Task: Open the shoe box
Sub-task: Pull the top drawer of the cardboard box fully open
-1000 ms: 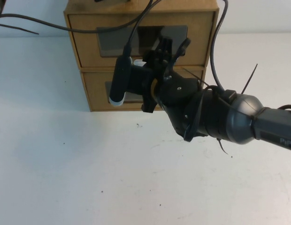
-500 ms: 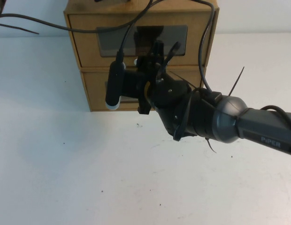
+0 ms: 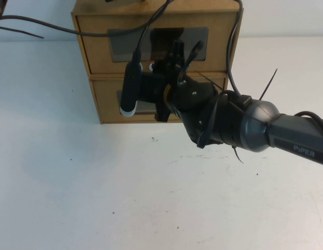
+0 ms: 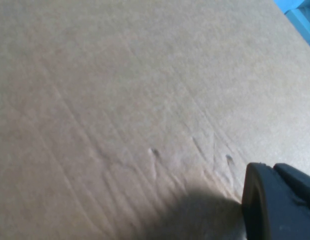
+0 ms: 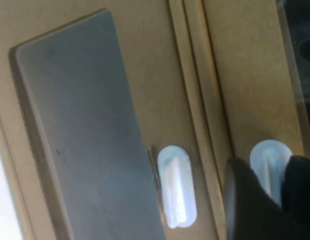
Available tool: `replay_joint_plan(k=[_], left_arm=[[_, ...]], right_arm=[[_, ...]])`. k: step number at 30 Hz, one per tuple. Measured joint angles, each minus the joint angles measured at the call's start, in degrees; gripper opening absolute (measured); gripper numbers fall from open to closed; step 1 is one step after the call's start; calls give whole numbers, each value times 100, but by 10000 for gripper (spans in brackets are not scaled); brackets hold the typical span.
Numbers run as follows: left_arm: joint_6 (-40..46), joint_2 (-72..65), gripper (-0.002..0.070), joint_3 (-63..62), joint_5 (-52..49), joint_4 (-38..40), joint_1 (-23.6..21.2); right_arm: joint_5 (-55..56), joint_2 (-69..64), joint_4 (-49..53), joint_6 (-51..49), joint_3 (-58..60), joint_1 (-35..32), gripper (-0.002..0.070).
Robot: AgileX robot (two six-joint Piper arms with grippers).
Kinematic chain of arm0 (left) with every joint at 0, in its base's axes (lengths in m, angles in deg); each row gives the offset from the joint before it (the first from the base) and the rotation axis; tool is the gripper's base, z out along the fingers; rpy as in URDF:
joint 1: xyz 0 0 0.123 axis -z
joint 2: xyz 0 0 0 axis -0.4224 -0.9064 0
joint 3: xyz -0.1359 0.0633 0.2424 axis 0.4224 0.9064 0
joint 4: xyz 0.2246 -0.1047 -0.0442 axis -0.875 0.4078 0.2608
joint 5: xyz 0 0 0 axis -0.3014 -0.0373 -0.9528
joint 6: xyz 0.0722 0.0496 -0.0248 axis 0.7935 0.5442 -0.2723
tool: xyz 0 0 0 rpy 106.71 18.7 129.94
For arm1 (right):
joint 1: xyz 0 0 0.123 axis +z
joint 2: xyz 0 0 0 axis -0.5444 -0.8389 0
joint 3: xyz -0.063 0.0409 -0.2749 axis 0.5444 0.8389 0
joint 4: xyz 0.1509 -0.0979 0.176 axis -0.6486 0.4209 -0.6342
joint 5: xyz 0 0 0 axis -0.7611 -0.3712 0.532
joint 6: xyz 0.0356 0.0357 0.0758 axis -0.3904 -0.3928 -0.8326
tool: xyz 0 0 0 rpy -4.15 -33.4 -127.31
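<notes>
The box [image 3: 219,41] is a brown two-drawer unit at the back of the white table [image 3: 73,182]. Both drawers are closed. Each drawer front has a grey window and a small white handle. My right gripper [image 3: 185,49] is pressed up to the upper drawer front. In the right wrist view the right gripper [image 5: 269,172] is open only narrowly. Its dark fingers [image 5: 245,200] stand on either side of the upper drawer's white handle [image 5: 267,155]. The lower drawer's handle [image 5: 176,186] is free beside its window [image 5: 80,125]. My left gripper [image 4: 277,200] rests on the plain brown top of the box.
Black cables [image 3: 99,32] hang across the box front and over my right arm [image 3: 265,130]. A wrist camera barrel [image 3: 131,88] covers part of the lower drawer [image 3: 107,107]. A blue edge [image 4: 300,10] shows at a corner of the left wrist view.
My right gripper has pushed in closer to the upper drawer front, and its jaws have narrowed around the handle. The drawers have not moved.
</notes>
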Motion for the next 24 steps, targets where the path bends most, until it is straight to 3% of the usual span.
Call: replay_joint_plan(k=[24], left_arm=[[0,0,-5,0,0,0,5]], right_arm=[[23,0,44,421,-22,-36,45]])
